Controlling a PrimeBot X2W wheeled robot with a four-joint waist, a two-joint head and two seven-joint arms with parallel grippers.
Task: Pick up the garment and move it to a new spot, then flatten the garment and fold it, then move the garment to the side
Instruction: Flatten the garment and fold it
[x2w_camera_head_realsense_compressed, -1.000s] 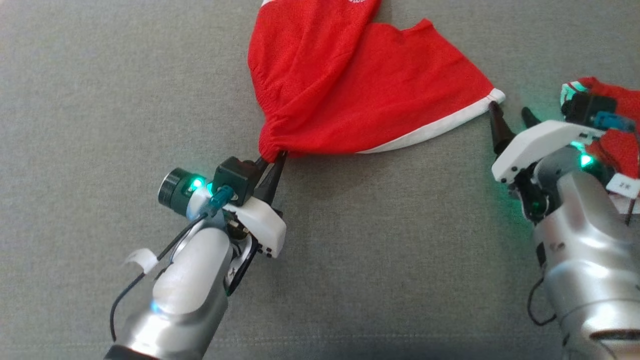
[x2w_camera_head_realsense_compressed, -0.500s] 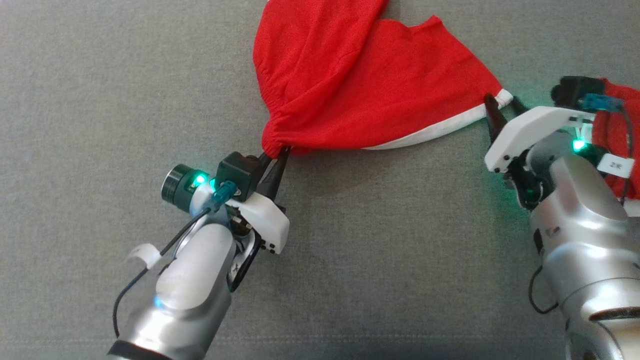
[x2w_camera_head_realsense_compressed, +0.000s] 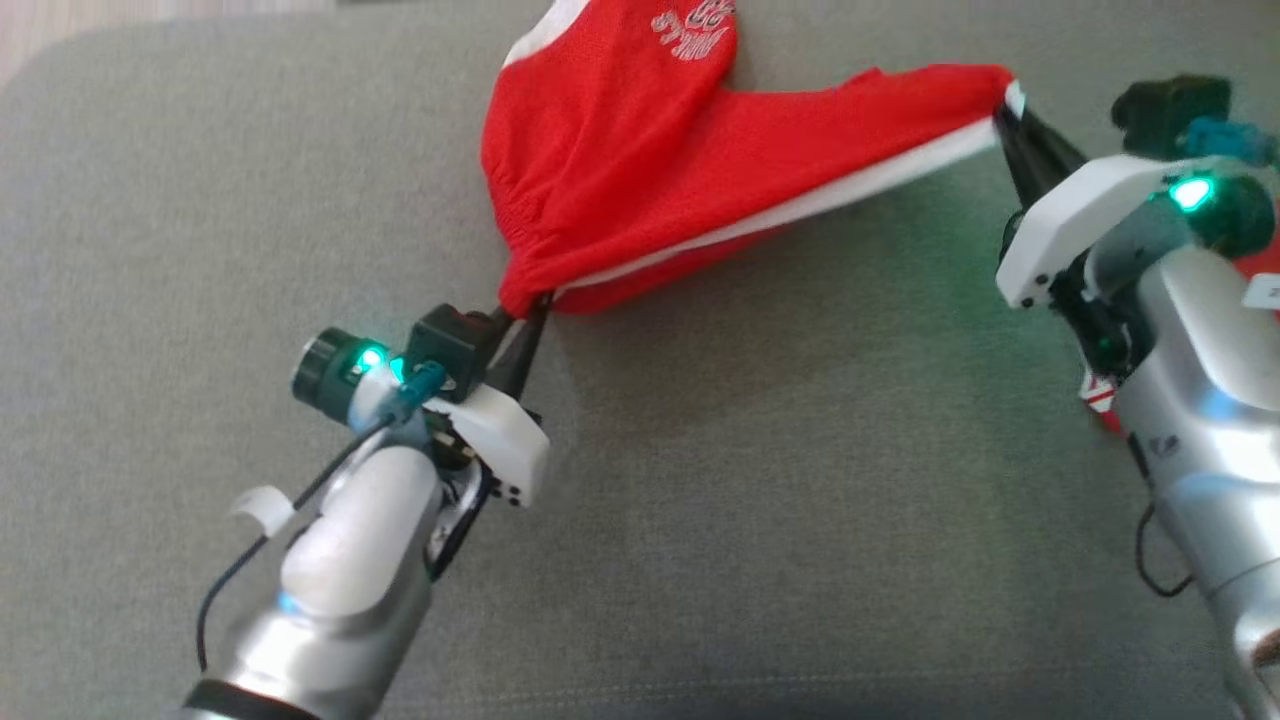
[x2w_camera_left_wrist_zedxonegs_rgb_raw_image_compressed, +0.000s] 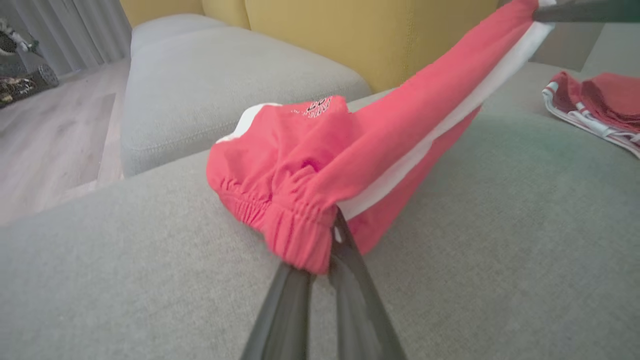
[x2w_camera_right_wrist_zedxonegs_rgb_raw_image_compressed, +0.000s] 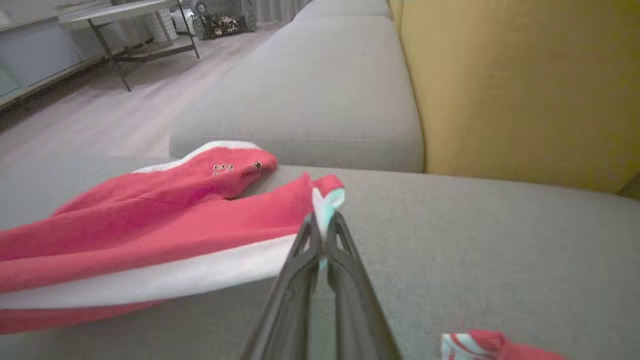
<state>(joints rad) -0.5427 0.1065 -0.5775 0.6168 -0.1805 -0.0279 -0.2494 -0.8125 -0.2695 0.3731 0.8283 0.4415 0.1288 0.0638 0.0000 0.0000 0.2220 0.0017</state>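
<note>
- Red shorts (x2w_camera_head_realsense_compressed: 650, 190) with white trim occupy the upper centre of the head view, stretched between two claws over the grey sofa seat (x2w_camera_head_realsense_compressed: 800, 520). The part bearing white lettering lies on the cushion near the top edge of the frame.
- Left claw (x2w_camera_head_realsense_compressed: 526, 312), left of centre in the head view: fingers pressed together on the gathered elastic waistband, which bunches around their tips in the left wrist view.
- Right claw (x2w_camera_head_realsense_compressed: 1008, 112), upper right of the head view: fingers pinched tight on the white-edged hem corner. In the right wrist view the hem tip stands up between them at mid-frame.
- Between the two claws the fabric is drawn into a taut ridge, with the white stripe running along it. Near the right claw it hangs clear of the seat and casts a shadow below.
- A second red-and-white garment (x2w_camera_left_wrist_zedxonegs_rgb_raw_image_compressed: 600, 95) lies on the seat at the right edge of the left wrist view, apart from the shorts.
- A yellow backrest (x2w_camera_right_wrist_zedxonegs_rgb_raw_image_compressed: 500, 80) rises behind the seat, and a wooden floor (x2w_camera_left_wrist_zedxonegs_rgb_raw_image_compressed: 50, 130) shows at the left of the left wrist view.
</note>
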